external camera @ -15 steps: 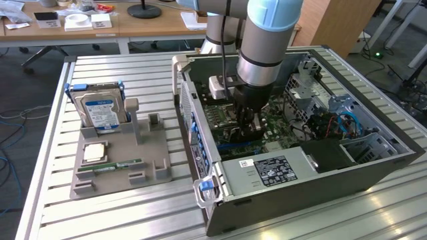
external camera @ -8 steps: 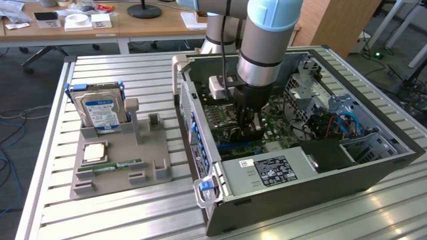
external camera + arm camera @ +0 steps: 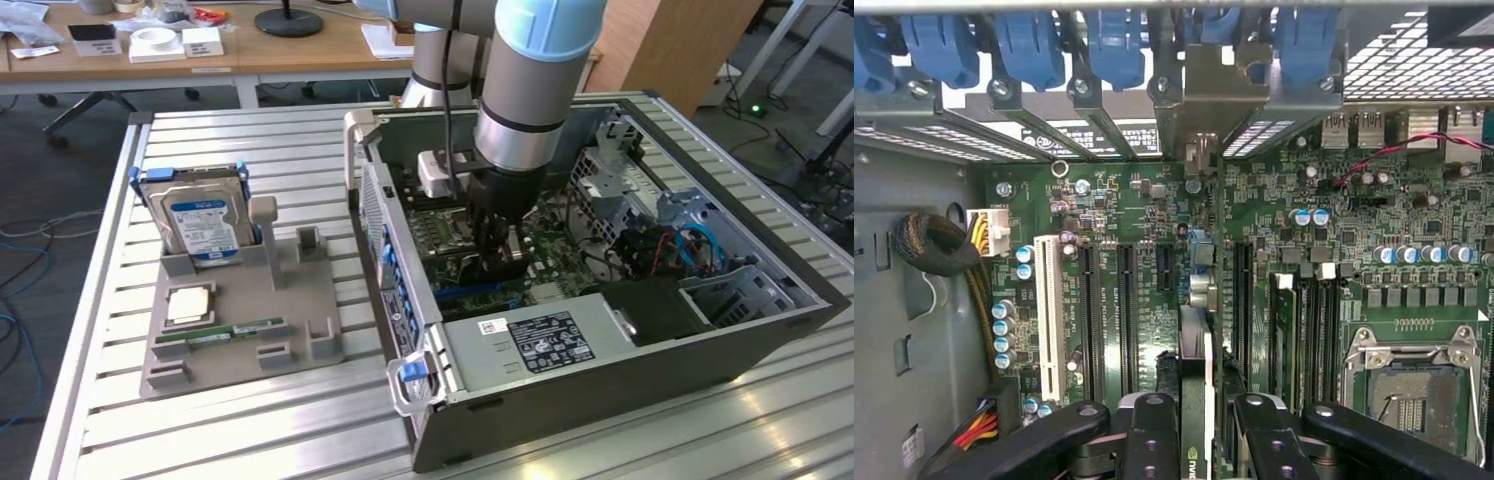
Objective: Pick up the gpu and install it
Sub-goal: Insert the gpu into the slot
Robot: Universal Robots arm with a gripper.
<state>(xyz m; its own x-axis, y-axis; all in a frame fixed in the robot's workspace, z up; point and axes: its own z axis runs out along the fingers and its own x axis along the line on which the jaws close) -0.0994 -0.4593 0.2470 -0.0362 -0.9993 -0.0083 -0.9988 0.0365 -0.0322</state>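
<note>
Pincer holding the gpu on its edge inside the open computer case (image 3: pixel 667 370).
The pincer (image 3: pixel 1194 445) is pinching the gpu (image 3: pixel 1195 365) between its black fingers (image 3: pixel 1150 440), near the centre of the exterior view. The card stands upright over the green motherboard (image 3: pixel 1124 200) (its silvery end points toward the blue clips (image 3: pixel 1034 45)). A hard drive (image 3: pixel 200 215) stands on the table (image 3: pixel 267 430) at the exterior view's left.

The surface (image 3: pixel 240 430) is ribbed silvery metal with a dull sheen, and the tray (image 3: pixel 314 300) is matt grey plastic. The computer case (image 3: pixel 601 400) is dark matt sheet metal, and its motherboard (image 3: pixel 1144 190) is glossy green. The end effector (image 3: pixel 1209 435) looks matt black, and the gpu (image 3: pixel 1195 380) it grips is dark with a pale satin edge.
</note>
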